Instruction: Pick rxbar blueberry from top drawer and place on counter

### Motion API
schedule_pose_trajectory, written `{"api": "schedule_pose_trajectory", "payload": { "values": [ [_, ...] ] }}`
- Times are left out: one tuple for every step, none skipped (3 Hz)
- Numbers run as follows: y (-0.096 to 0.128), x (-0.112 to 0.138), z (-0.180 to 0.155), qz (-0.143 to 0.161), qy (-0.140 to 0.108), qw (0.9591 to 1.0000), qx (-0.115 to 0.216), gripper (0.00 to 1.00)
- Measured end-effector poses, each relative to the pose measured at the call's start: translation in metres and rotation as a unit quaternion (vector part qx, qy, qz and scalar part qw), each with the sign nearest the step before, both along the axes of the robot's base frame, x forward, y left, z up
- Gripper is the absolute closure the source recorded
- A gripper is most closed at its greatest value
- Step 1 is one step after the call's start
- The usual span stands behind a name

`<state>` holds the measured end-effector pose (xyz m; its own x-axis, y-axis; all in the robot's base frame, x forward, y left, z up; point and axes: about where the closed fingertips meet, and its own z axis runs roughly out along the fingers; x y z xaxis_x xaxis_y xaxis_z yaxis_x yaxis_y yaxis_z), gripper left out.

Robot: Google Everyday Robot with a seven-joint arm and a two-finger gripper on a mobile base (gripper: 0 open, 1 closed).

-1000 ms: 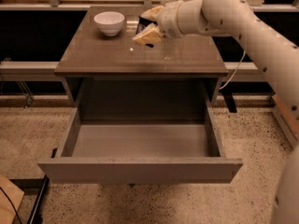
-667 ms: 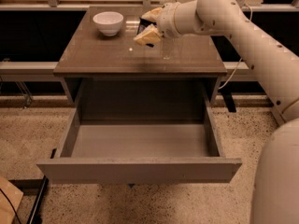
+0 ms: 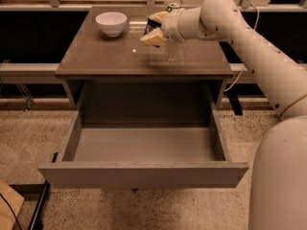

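- The gripper (image 3: pixel 150 28) hangs over the back half of the counter (image 3: pixel 120 59), its tan fingers (image 3: pixel 148 39) opening around a dark flat thing that I take to be the rxbar blueberry (image 3: pixel 152 26), between them above the surface.
- The top drawer (image 3: pixel 144 174) stands pulled out below and in front of the fingers; its floor shows nothing lying in it.
- Judged from this, the pick is done and the placing step is in hand.
- The next move calls for finishing the opening of the fingers to let the bar go.
- A white bowl (image 3: pixel 111 23) sits to the side of the fingers, apart from them; bare counter lies directly beneath, so nothing blocks the descent.
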<state>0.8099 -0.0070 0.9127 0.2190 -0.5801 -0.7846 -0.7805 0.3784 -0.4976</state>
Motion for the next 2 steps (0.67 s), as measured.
{"api": "schedule_pose_trajectory", "payload": {
  "values": [
    [0.0028, 0.0000, -0.0017, 0.002, 0.001, 1.0000, 0.000, 0.00],
    [0.0028, 0.0000, -0.0017, 0.002, 0.001, 1.0000, 0.000, 0.00]
  ]
}}
